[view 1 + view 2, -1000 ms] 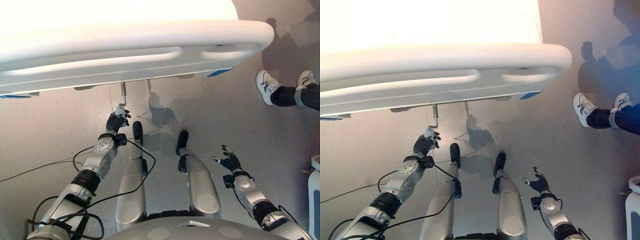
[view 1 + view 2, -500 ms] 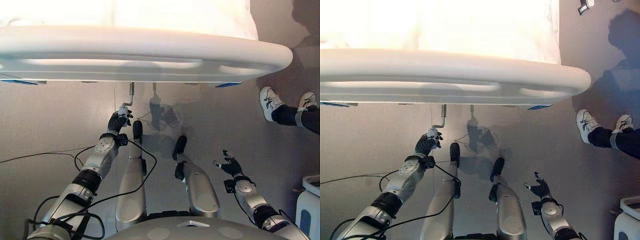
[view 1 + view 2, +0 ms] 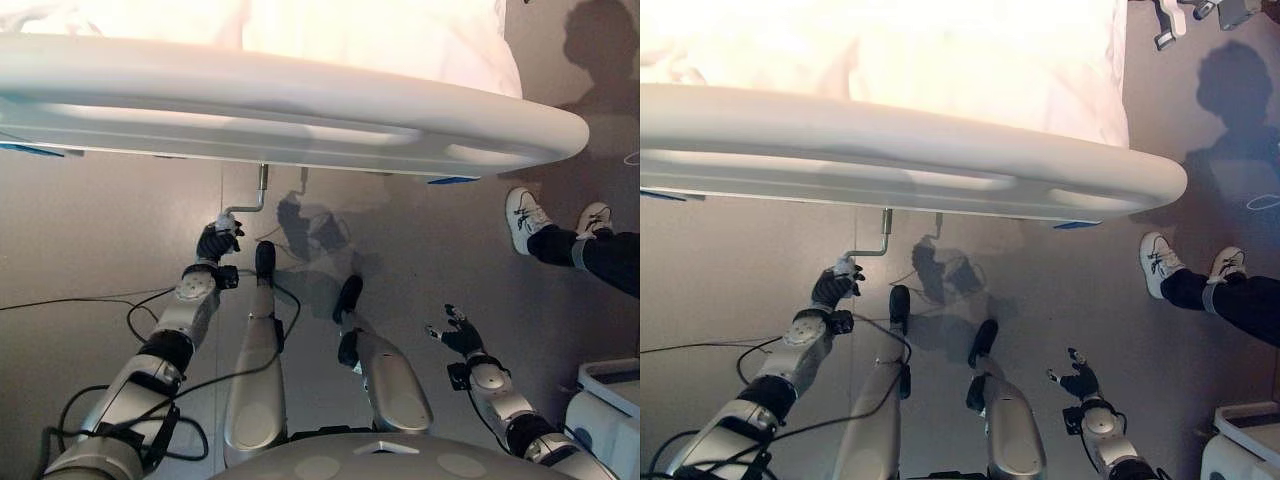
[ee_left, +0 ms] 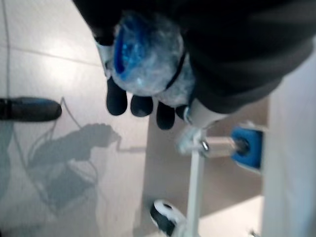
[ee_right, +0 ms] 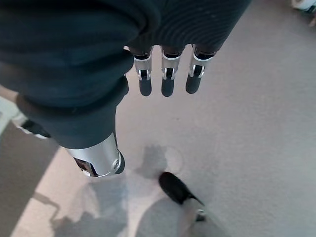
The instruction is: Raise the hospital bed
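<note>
Your left hand [image 3: 216, 241] is curled round the grip at the end of the bent silver metal crank handle [image 3: 250, 203], which hangs from under the white plastic footboard of the hospital bed [image 3: 300, 110]. In the left wrist view your fingers [image 4: 117, 102] wrap a blue knob-like grip, with the crank's rod running toward the bed frame. Your right hand [image 3: 460, 335] hangs low over the grey floor [image 3: 420, 250], fingers straight and holding nothing. A person's legs in white sneakers [image 3: 522, 218] stand on the floor at your right.
</note>
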Tool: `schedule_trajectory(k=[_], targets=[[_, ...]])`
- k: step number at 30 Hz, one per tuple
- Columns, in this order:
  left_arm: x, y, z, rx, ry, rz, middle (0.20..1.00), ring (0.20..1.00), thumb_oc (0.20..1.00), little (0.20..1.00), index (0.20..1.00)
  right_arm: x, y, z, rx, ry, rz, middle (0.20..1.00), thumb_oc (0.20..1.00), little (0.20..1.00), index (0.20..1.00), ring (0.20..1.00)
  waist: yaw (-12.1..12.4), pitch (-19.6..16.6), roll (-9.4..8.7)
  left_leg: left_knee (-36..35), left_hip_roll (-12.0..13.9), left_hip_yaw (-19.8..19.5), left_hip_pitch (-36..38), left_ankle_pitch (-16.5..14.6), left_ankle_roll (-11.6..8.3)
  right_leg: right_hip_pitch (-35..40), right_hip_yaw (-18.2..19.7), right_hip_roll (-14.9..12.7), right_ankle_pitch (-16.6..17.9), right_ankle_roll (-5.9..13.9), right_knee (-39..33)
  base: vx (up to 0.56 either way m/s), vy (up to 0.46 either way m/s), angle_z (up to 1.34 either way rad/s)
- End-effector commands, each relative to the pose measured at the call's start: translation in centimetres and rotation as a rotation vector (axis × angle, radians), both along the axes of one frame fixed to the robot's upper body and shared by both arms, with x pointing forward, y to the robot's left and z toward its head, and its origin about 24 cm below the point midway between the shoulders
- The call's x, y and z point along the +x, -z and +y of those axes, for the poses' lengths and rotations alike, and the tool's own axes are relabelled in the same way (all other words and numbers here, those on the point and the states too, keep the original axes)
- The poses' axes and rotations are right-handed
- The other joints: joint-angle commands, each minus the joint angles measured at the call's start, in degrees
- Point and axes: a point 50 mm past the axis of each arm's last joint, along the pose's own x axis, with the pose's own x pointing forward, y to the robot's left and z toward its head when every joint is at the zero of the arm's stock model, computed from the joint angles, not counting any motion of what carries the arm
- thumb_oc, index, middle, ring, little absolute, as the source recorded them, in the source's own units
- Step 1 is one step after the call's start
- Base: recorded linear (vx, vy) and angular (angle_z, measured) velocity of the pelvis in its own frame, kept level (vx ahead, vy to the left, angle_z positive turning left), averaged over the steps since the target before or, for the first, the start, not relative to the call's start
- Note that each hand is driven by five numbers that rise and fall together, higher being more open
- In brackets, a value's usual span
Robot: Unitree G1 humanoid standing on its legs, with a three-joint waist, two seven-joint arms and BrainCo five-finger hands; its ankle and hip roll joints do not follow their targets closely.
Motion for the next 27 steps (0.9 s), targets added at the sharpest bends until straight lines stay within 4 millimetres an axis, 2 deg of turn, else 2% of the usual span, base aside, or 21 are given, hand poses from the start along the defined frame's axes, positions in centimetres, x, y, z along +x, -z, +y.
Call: schedule_trajectory(k=[1, 2, 3, 6, 7, 9, 10, 12, 14, 27], targets=[[0.6, -3.0, 5.2, 0.088, -0.191, -0.067, 0.2, 0.2, 0.2, 0.2, 0.2, 0.0, -0.4, 0.7, 0.044, 0.012, -0.057, 1.0, 1.0, 1.0, 1.0, 1.0, 0.0, 2.5, -6.07, -0.8, -4.0, 3.0, 2.6, -4.5, 1.14, -4.5, 2.3, -2.2, 12.9, 5.68, -5.0, 0.0, 0.0, 0.0], [0.6, -3.1, 5.2, 0.089, -0.19, -0.069, 0.2, 0.2, 0.2, 0.2, 0.2, 0.1, -0.5, 0.7, 0.045, 0.013, -0.059, 1.0, 1.0, 1.0, 1.0, 1.0, -0.1, 2.8, -6.22, -0.7, -4.4, 3.3, 1.9, -3.0, 1.57, -5.1, 1.7, -2.7, 13.6, 5.15, -4.8, 0.05, -0.011, -0.04], [0.9, -3.2, 5.3, 0.087, -0.196, -0.066, 0.2, 0.2, 0.2, 0.2, 0.2, 0.1, -0.5, 0.7, 0.045, 0.01, -0.063, 1.0, 1.0, 1.0, 1.0, 1.0, -0.1, 2.8, -6.17, -0.7, -4.0, 3.2, 2.3, -4.4, 1.12, -4.9, 2.4, -2.1, 13.0, 5.68, -5.0, -0.01, 0.008, -0.07], [1.8, -4.1, 5.4, 0.105, -0.211, -0.069, 0.2, 0.2, 0.2, 0.2, 0.2, 0.7, -1.1, 0.9, 0.05, 0.002, -0.095, 1.0, 1.0, 1.0, 1.0, 1.0, -0.9, 3.7, -6.34, -0.8, -4.0, 3.5, 1.3, -4.3, 1.0, -6.2, 2.7, -2.0, 13.3, 5.71, -5.1, 0.0, 0.009, -0.12], [2.4, -5.0, 5.5, 0.118, -0.221, -0.081, 0.2, 0.2, 0.2, 0.2, 0.2, 1.1, -1.4, 1.0, 0.056, -0.003, -0.118, 1.0, 1.0, 1.0, 1.0, 1.0, -1.4, 4.4, -6.52, -0.8, -3.8, 3.7, 0.6, -4.1, 0.89, -7.0, 2.9, -2.0, 13.5, 5.71, -5.1, 0.0, 0.0, 0.0], [2.4, -5.0, 5.5, 0.118, -0.22, -0.082, 0.2, 0.2, 0.2, 0.2, 0.2, 1.1, -1.4, 1.0, 0.056, -0.003, -0.118, 1.0, 1.0, 1.0, 1.0, 1.0, -1.3, 4.4, -6.52, -0.8, -3.8, 3.7, 0.5, -4.1, 0.89, -7.0, 2.9, -2.0, 13.5, 5.71, -5.1, -0.01, 0.002, -0.02], [3.2, -6.0, 5.5, 0.137, -0.23, -0.088, 0.2, 0.2, 0.2, 0.2, 0.2, 1.7, -1.9, 1.3, 0.066, -0.014, -0.151, 1.0, 1.0, 1.0, 1.0, 1.0, -2.0, 5.1, -6.5, -0.9, -3.9, 3.9, -0.7, -3.9, 0.7, -8.4, 3.1, -2.0, 13.7, 5.73, -5.1, 0.0, 0.0, 0.0], [3.6, -6.5, 5.4, 0.147, -0.232, -0.097, 0.2, 0.2, 0.2, 0.2, 0.2, 1.9, -2.1, 1.3, 0.067, -0.017, -0.163, 1.0, 1.0, 1.0, 1.0, 1.0, -2.3, 5.5, -6.58, -0.9, -3.8, 3.9, -1.2, -3.8, 0.65, -8.9, 3.2, -2.0, 13.8, 5.7, -5.1, 0.0, 0.0, 0.0], [4.5, -7.8, 5.2, 0.171, -0.234, -0.122, 0.2, 0.2, 0.2, 0.2, 0.2, 2.5, -2.9, 1.6, 0.073, -0.035, -0.205, 1.0, 1.0, 1.0, 1.0, 1.0, -3.0, 6.0, -6.43, -0.9, -3.8, 4.2, -2.8, -3.4, 0.44, -10.8, 3.5, -2.0, 14.1, 5.7, -5.0, -0.04, 0.004, -0.01], [6.8, -11.9, 3.8, 0.236, -0.234, -0.204, 0.2, 0.2, 0.2, 0.2, 0.2, 4.1, -5.8, 2.9, 0.098, -0.117, -0.372, 1.0, 1.0, 1.0, 1.0, 1.0, -6.4, 6.0, -5.12, -0.9, -3.2, 5.7, -9.3, -2.6, 0.19, -19.4, 5.7, -2.1, 14.8, 5.56, -3.9, -0.02, -0.017, -0.08]])
